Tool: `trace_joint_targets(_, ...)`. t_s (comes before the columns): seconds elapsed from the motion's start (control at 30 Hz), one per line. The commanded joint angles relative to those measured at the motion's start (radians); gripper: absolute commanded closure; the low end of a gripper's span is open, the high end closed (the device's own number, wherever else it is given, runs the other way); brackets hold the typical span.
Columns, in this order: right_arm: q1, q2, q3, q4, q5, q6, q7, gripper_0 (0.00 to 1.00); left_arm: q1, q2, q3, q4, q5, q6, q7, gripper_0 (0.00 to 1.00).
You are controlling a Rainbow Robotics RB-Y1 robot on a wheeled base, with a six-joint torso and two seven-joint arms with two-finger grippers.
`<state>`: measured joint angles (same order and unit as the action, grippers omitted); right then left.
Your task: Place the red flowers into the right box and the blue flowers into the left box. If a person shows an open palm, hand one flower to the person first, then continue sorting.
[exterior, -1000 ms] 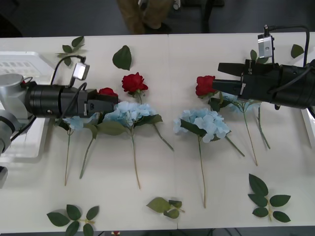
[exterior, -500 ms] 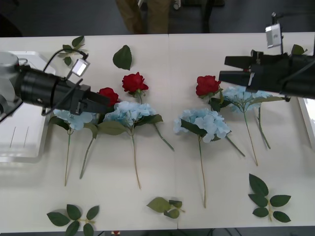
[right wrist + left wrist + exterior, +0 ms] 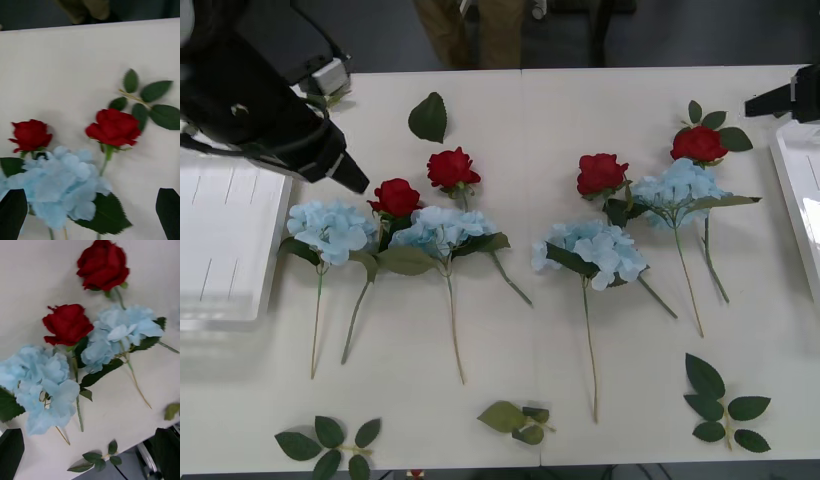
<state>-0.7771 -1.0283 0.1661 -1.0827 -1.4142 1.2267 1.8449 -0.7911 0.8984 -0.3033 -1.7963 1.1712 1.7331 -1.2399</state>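
The left box is seen at the table's left edge, and nothing can be made out lying in its ribbed white bottom. Only a strip of the right box is seen at the table's right edge, with no flower visible in that strip. No writing or label can be read anywhere. All flowers lie on the table between the two boxes. Nearest the left box, a blue flower is laid with a rose just beside it; a second blue flower follows, with a second rose just behind it. Farther from the left box, a third blue flower and a third rose are found, then a fourth blue flower with a fourth rose behind it, nearest the right box. Loose leaf sprigs are scattered near the table's edges. The left gripper is held above the table just behind the first blue flower, near the left box; its fingers are spread apart and empty. The right gripper is held behind the right box, near the fourth rose, its fingers likewise apart, holding nothing.
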Motion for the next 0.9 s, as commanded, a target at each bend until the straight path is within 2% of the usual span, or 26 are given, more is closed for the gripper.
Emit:
trace_joint_targets(0.03,-0.045,0.024,0.015,0.056,0.179,-0.012,-0.032,0.0,0.22,0.024,0.004,-0.199,-0.186,-0.023,0.034,0.0)
trace_joint_targets(0.13,-0.045,0.083,0.016,0.109,0.285,-0.065,-0.053,0.0,0.337,-0.01,0.004,-0.247,-0.32,-0.02,0.123,0.0)
trace_joint_targets(0.33,-0.045,0.206,0.016,0.167,0.442,-0.182,-0.148,0.0,0.444,-0.102,0.004,-0.172,-0.502,-0.029,0.18,0.0)
trace_joint_targets(0.5,-0.044,0.275,0.015,0.17,0.564,-0.22,-0.228,0.0,0.489,-0.13,0.0,-0.12,-0.53,-0.11,0.163,0.0)
trace_joint_targets(0.63,-0.033,0.301,0.019,0.17,0.604,-0.219,-0.22,0.0,0.495,-0.131,-0.063,-0.098,-0.561,-0.178,0.171,0.0)
trace_joint_targets(0.77,-0.03,0.312,0.069,0.168,0.606,-0.239,-0.217,0.0,0.495,-0.133,-0.099,-0.04,-0.582,-0.267,0.169,0.0)
trace_joint_targets(0.9,-0.027,0.34,0.135,0.173,0.61,-0.314,-0.25,0.0,0.492,-0.145,-0.12,0.031,-0.61,-0.36,0.157,0.0)
